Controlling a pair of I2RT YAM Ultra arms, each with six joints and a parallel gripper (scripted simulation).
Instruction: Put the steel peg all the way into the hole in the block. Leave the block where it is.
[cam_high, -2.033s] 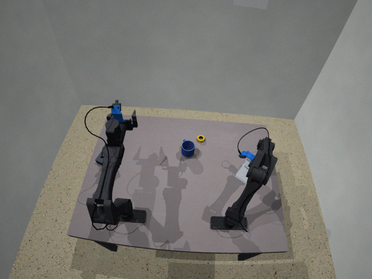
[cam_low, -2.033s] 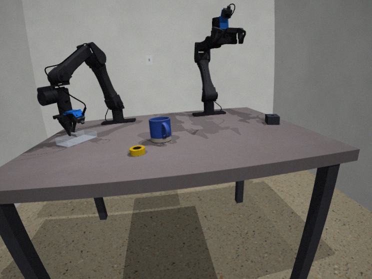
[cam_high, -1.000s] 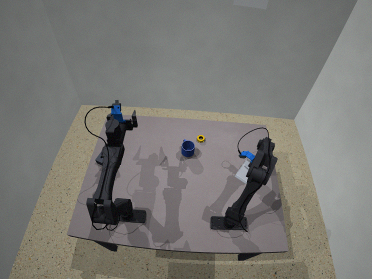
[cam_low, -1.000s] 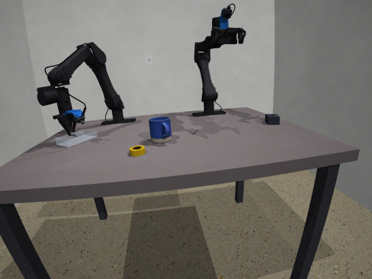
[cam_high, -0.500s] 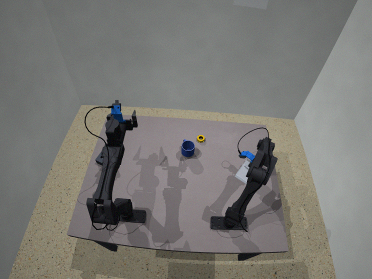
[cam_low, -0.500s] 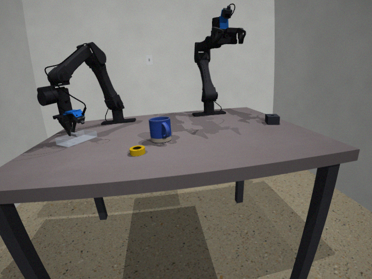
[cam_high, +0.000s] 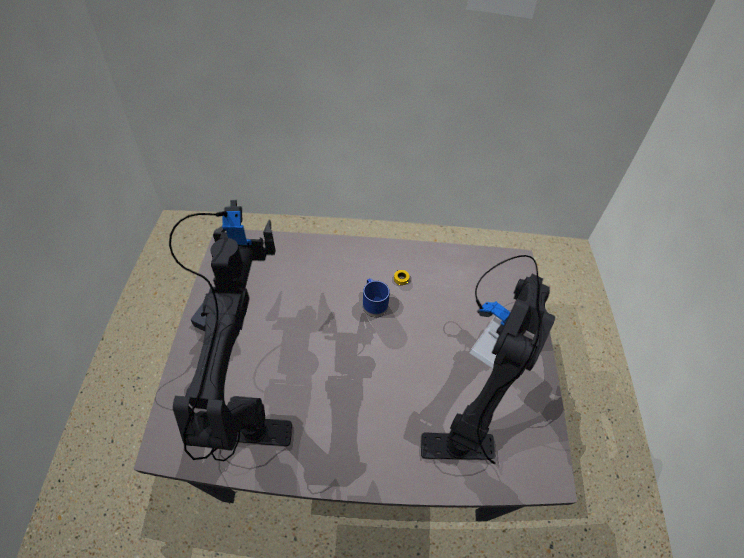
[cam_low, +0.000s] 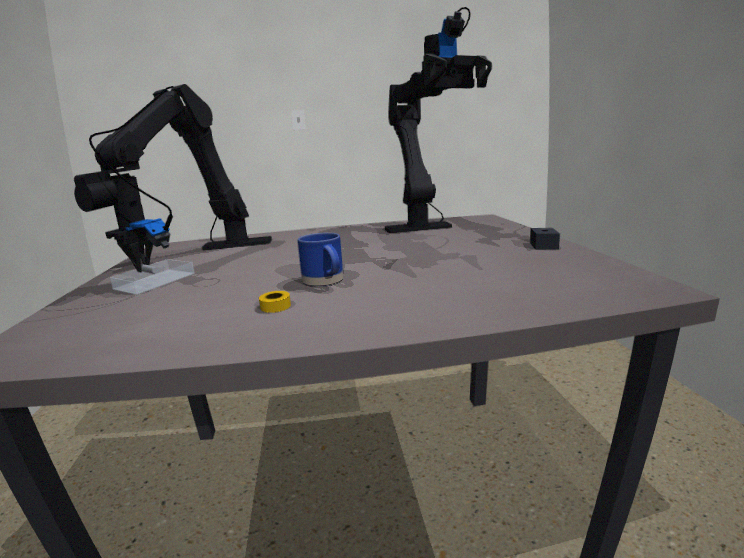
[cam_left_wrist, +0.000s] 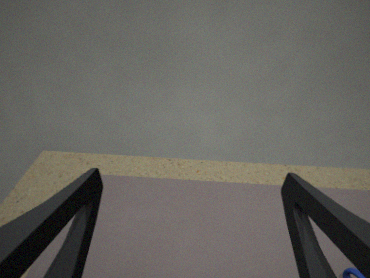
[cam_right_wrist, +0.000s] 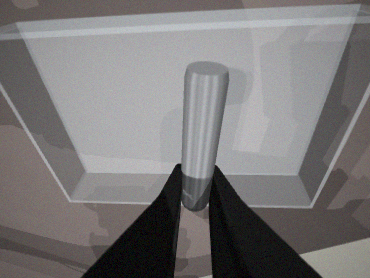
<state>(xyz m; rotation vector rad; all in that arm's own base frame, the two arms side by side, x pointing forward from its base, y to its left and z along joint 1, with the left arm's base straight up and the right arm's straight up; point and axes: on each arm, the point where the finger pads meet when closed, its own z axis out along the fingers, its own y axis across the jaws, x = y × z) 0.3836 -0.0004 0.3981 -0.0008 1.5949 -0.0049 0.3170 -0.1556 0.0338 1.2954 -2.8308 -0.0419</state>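
Peg (cam_right_wrist: 202, 120): clamped in right hand (cam_low: 144, 267) (cam_right_wrist: 196, 172), at clear tray (cam_low: 129, 287) (cam_right_wrist: 125, 95) | left hand (cam_left_wrist: 192, 187): wide, nothing held

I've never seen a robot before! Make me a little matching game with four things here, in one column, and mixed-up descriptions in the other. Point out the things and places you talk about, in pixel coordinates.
Things
1. mug (cam_high: 376, 305) (cam_low: 318, 258)
2. ring (cam_high: 395, 279) (cam_low: 274, 305)
3. steel peg (cam_low: 144, 269) (cam_right_wrist: 202, 125)
4. block (cam_high: 200, 318) (cam_low: 545, 240)

Descriptions
A. dark, with a hole in its top
B. between the right hand's (cam_low: 143, 270) (cam_right_wrist: 196, 170) fingers
C. blue, with a handle
D. yellow, lying near the mug

Pairs: 1-C, 2-D, 3-B, 4-A
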